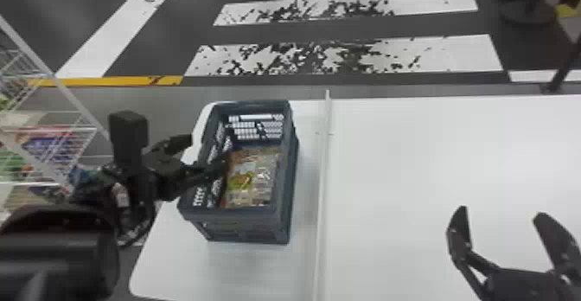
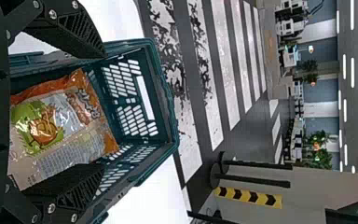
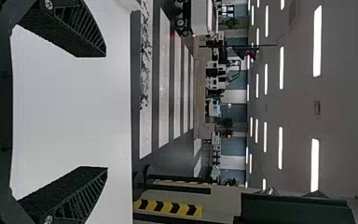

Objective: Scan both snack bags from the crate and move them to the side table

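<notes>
Snack bag (image 1: 255, 179) lying in the near part of the dark crate (image 1: 246, 224), centre-left of the head view, crate on the white surface left of the pale upright strip (image 1: 322, 183). Your left gripper (image 1: 208, 151) is at the crate's left side, fingers apart, one reaching inside over the bag's left edge, the other up by the rim. You have the right gripper (image 1: 501, 212) at lower right over the white table (image 1: 410, 161), fingers wide apart, nothing between them
</notes>
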